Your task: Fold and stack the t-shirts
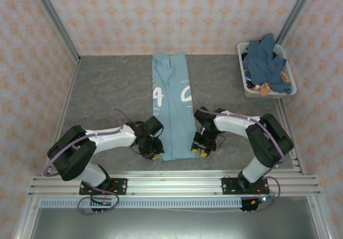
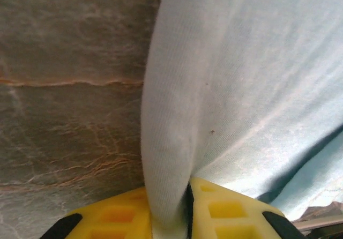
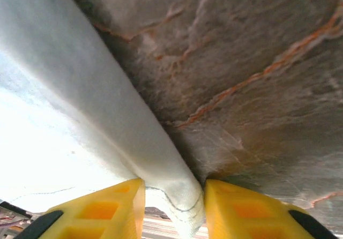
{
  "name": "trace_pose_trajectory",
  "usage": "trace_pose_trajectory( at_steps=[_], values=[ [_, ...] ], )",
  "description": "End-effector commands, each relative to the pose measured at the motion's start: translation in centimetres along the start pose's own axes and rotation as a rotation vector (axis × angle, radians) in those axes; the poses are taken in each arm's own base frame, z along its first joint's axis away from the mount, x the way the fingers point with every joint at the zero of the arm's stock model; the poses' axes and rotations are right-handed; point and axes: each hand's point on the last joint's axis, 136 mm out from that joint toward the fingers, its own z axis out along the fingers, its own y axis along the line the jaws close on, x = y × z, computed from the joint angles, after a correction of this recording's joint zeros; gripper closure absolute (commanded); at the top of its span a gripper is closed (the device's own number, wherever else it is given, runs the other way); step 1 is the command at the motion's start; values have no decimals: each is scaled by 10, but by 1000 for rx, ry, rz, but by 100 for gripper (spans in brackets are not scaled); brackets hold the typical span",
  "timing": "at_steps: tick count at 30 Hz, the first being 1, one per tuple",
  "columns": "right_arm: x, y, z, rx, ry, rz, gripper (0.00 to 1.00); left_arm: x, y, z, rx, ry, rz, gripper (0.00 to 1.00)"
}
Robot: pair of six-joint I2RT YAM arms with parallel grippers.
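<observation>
Tools: two. Left tool (image 2: pixel 171 217) is closing on the near left corner of the light-blue t-shirt (image 1: pixel 171 105). Right tool (image 3: pixel 174 209) is closing on its near right corner, cloth between the open fingers.

Shirts on the worktop (image 1: pixel 107 94): one, a long folded strip with white print, running straight away from between both tools.

Containers: one white basket (image 1: pixel 252 92), well beyond the right tool and off to its right. Inside is a heap of darker blue shirts (image 1: pixel 263 62), count impossible to tell, plus some orange cloth (image 1: pixel 265 89).
</observation>
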Motion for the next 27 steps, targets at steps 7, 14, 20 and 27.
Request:
trace_pose_trajectory(
  at_steps=[7, 14, 20, 27],
  values=[
    [-6, 21, 0, 4, -34, -40, 89, -3, -16, -6, 38, -36, 43, 88],
    [16, 4, -9, 45, -2, -44, 100, 7, -1, -10, 30, -10, 41, 100],
    [49, 1, -22, 29, 21, -70, 100, 27, 1, -23, 77, 23, 79, 100],
    [29, 27, -67, -13, -136, -59, 100, 3, -35, -66, 216, -142, 58, 100]
  ],
)
